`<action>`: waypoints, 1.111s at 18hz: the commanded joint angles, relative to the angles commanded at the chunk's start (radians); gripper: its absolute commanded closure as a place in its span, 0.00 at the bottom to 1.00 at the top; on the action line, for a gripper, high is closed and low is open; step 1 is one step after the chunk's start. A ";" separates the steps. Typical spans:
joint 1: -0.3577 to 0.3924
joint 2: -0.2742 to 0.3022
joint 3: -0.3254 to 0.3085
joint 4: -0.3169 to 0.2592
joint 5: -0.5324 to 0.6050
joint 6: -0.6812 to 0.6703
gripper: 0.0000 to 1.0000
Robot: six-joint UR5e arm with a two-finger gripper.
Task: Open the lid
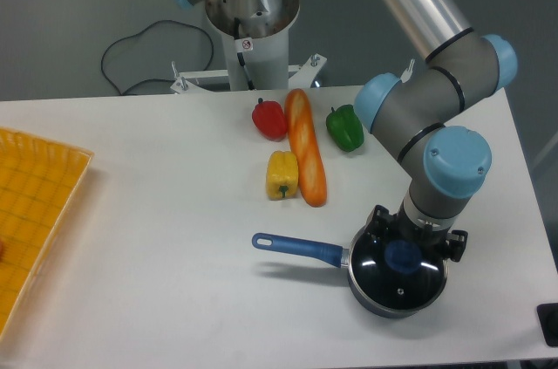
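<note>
Near the table's (157, 212) front right corner, the saucepan (397, 277) is seen with the lid (392, 275) seated on it, metal rim level all round. The blue knob (403, 255) is found at the lid's centre, and the gripper (408, 245) is hung right over it, wrist pointing straight down. The fingers are seen on either side of the knob, spread wide and not closed on it.

The pan's blue handle (295, 248) is pointed left, over bare white tabletop. Little room is left on the pan's right and front, where the table edge runs close; wide open surface is offered to the left.

Behind the pan, well apart, a bread loaf (305, 146) is laid lengthwise, with a yellow pepper (282, 174) touching its left side, a red pepper (269, 118) just beside its far end, and a green pepper (344, 126) to its right. At the far left edge, a yellow tray (35, 203) is cut off by the frame; its contents cannot be made out. Through the dark glass, nothing inside the pan can be told.
</note>
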 joint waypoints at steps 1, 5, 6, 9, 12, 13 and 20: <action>0.000 -0.003 0.000 0.000 -0.002 0.000 0.00; -0.002 -0.006 0.002 0.002 -0.002 0.002 0.00; -0.002 -0.006 0.002 0.002 -0.003 0.002 0.00; -0.002 -0.008 0.000 0.003 -0.002 0.003 0.01; -0.003 -0.009 0.000 0.003 -0.002 0.005 0.09; -0.003 -0.009 0.000 0.003 -0.002 0.003 0.14; -0.008 -0.006 -0.002 0.005 0.000 0.003 0.34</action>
